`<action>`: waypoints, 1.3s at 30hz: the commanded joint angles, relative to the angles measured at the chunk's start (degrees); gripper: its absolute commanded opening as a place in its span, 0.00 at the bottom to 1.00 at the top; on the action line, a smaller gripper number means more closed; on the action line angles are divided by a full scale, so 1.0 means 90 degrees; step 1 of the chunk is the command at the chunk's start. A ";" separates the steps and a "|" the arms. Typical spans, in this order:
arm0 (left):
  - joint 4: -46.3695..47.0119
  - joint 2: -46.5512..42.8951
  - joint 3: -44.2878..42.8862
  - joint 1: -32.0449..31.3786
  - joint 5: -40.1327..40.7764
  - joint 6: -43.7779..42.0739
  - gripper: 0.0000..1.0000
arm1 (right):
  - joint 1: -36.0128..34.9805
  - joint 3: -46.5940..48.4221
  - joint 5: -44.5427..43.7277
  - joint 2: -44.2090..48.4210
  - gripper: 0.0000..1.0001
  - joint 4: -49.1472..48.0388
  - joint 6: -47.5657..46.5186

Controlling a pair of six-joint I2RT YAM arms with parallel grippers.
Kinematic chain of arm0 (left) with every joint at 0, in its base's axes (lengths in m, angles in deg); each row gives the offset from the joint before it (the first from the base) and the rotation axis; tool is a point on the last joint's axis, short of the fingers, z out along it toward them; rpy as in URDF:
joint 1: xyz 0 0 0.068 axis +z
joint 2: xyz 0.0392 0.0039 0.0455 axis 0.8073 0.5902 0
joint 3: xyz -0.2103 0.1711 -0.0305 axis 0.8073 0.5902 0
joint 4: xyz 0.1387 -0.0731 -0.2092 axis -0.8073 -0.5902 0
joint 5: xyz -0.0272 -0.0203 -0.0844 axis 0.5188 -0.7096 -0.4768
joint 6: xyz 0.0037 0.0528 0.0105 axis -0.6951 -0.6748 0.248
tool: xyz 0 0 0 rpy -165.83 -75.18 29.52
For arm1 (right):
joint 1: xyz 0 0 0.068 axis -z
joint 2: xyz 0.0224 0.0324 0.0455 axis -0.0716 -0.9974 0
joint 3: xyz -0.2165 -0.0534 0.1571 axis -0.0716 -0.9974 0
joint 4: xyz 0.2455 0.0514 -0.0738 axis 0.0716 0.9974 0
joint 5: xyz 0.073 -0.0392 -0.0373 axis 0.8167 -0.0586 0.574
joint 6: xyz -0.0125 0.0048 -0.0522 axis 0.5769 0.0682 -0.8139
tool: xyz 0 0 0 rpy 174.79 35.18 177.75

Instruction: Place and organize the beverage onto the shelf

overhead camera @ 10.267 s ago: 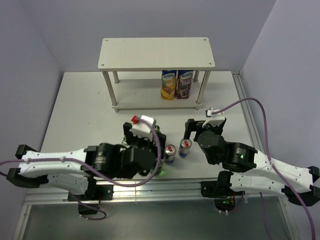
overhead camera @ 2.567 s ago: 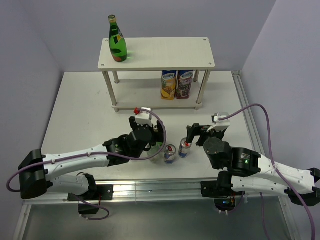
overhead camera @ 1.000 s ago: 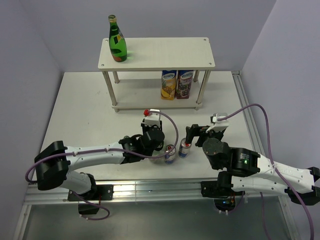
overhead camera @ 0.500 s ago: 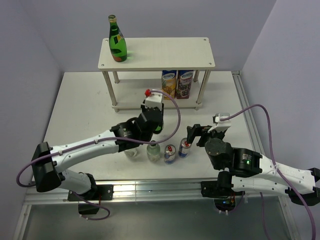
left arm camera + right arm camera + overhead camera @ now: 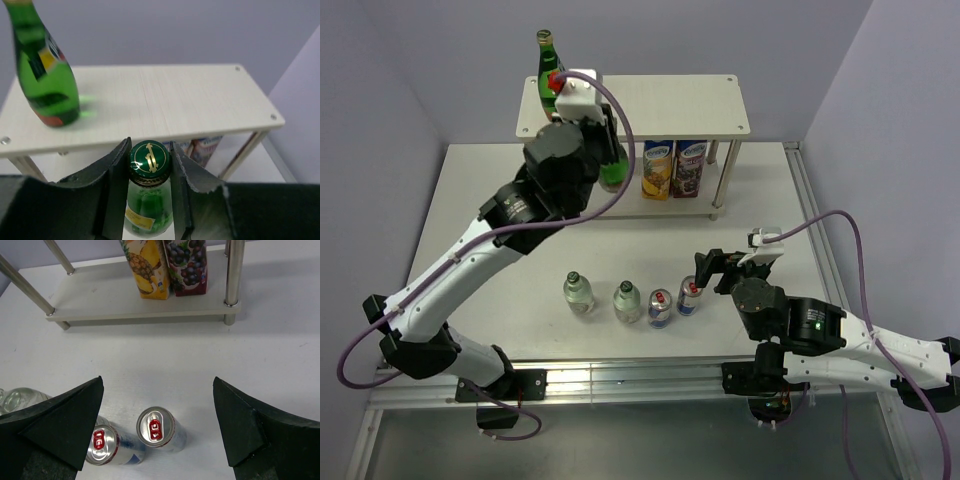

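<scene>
On the white table (image 5: 480, 220) stands the two-tier shelf (image 5: 660, 100), one green glass bottle (image 5: 45, 75) upright at its top board's left end, two juice cartons (image 5: 672, 168) on the lower board. The left gripper (image 5: 148, 147) clamps a second green bottle (image 5: 148, 162) by the neck, raised before the top board's front edge. Two clear bottles (image 5: 578, 292) and two slim cans (image 5: 156, 426) line the table; the right gripper (image 5: 156, 385) hovers spread wide above the cans

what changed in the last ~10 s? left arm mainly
First green bottle went onto the shelf, top board, left end. Left gripper then took the second green bottle by the neck off the table and raised it to top-board height, not yet set down. Unchanged: right gripper open above the cans, clear bottles, cartons on the lower board.
</scene>
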 commanded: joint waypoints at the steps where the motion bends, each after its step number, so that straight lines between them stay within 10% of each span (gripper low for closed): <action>1: 0.0659 0.0101 -0.1071 0.0108 -0.0147 -0.0691 0.00 | -0.0061 -0.0037 -0.0177 0.0069 0.96 -0.0171 -0.0003; 19: 0.1645 0.1809 -0.3551 0.0938 -0.0557 -0.1854 0.00 | -0.0100 -0.0066 -0.0158 0.0167 0.96 -0.0239 -0.0042; 39: 0.2339 0.2484 -0.3710 0.2012 -0.1065 -0.1463 0.00 | -0.0168 -0.0115 -0.0158 0.0049 0.96 -0.0317 -0.0100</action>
